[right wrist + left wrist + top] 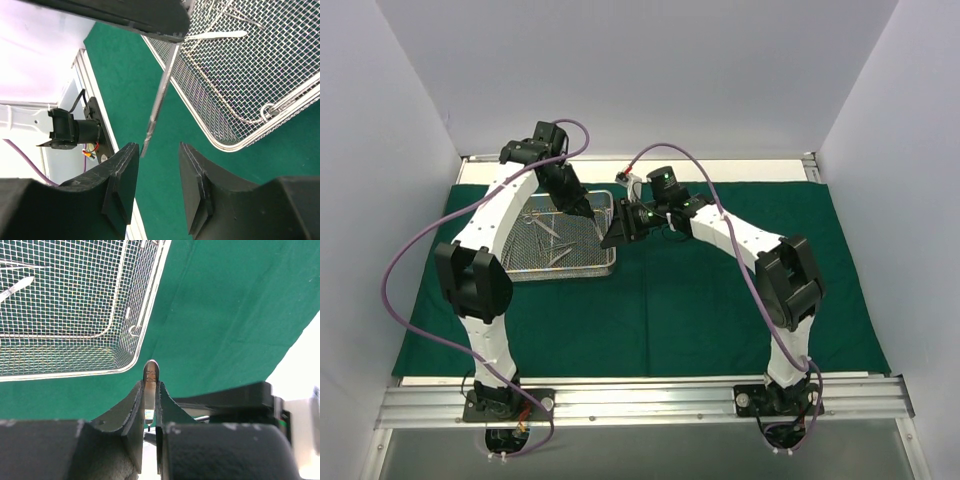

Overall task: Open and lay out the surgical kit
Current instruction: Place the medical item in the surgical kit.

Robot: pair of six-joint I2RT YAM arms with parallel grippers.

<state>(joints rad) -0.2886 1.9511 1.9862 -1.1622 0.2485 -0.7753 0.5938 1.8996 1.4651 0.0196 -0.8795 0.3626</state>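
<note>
Instrument (160, 95) in left gripper (150, 384) hangs beside tray (570, 271).

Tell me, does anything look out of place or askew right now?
Nothing spilled or damaged. One instrument is out of the tray, clamped in the left pincer beside the tray's edge, its free end near the open right pincer. That looks like a handover, not a fault. The cloth lies flat.

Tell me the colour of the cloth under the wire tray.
The cloth is plain dark green, seen best in the top external view.
</note>
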